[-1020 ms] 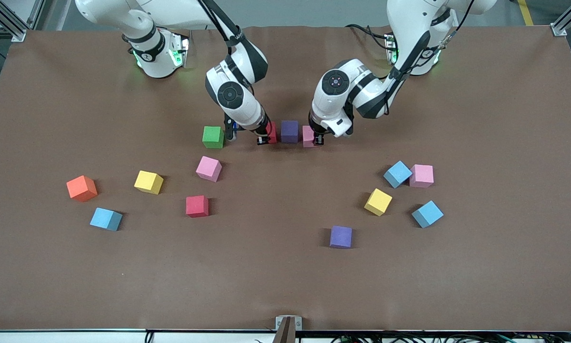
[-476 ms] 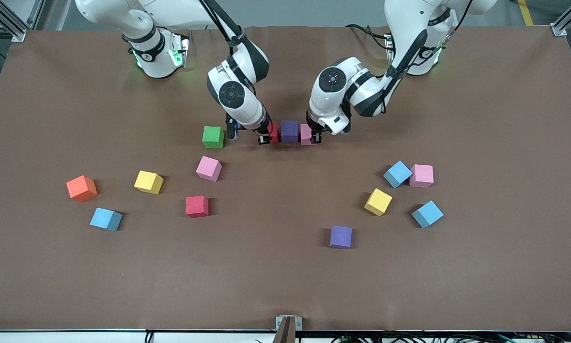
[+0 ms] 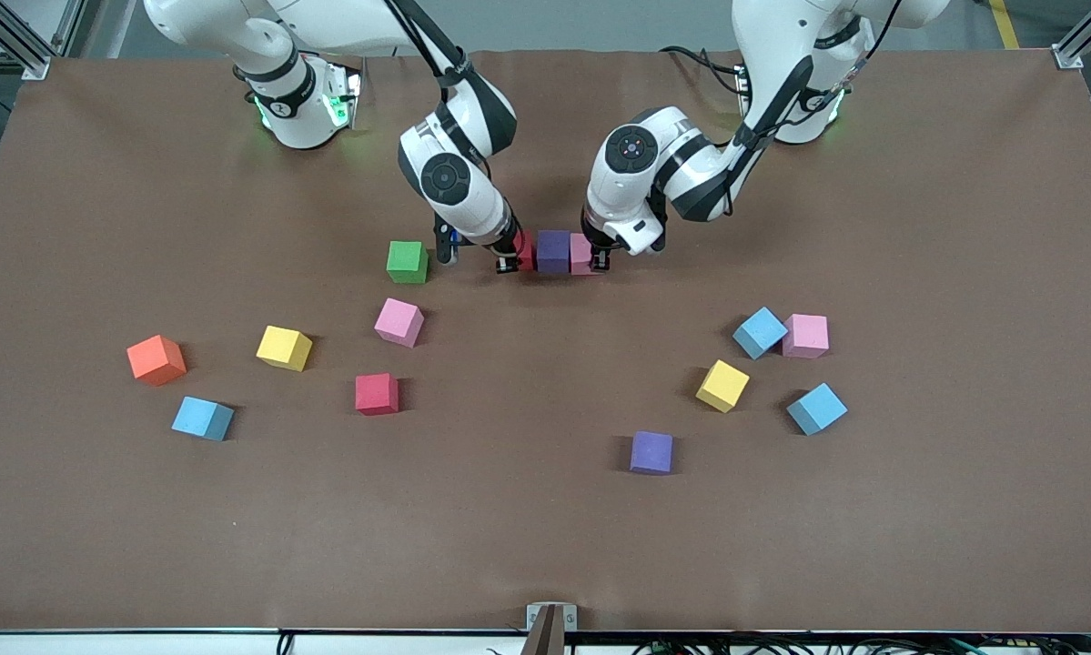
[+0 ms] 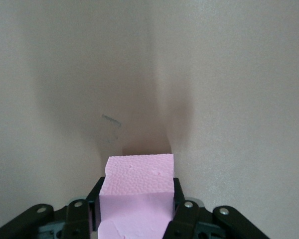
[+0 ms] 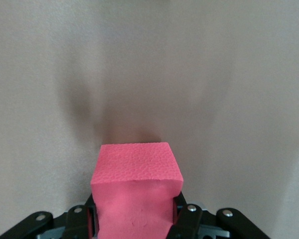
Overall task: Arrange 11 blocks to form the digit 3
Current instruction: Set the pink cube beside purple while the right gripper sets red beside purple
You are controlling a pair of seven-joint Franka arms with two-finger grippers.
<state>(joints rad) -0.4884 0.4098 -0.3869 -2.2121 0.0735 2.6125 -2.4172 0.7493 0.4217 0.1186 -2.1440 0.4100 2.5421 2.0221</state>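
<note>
A red block (image 3: 525,251), a purple block (image 3: 553,251) and a pink block (image 3: 580,254) stand in a tight row on the table, midway between the arms' bases. My right gripper (image 3: 512,260) is shut on the red block (image 5: 137,189), seen close in the right wrist view between the right gripper (image 5: 136,214) fingers. My left gripper (image 3: 594,260) is shut on the pink block (image 4: 137,191); the left gripper (image 4: 135,209) fingers press its two sides. A green block (image 3: 407,261) sits beside the row, toward the right arm's end.
Nearer the camera lie loose blocks: pink (image 3: 399,322), yellow (image 3: 284,347), red (image 3: 377,393), light blue (image 3: 202,418) and an orange cube (image 3: 156,359). Toward the left arm's end lie light blue (image 3: 760,332), pink (image 3: 805,335), yellow (image 3: 722,386), light blue (image 3: 816,408) and purple (image 3: 651,452).
Both grippers have slid their blocks inward toward the purple block. The gaps beside it have closed, and the pink block has moved the most.
</note>
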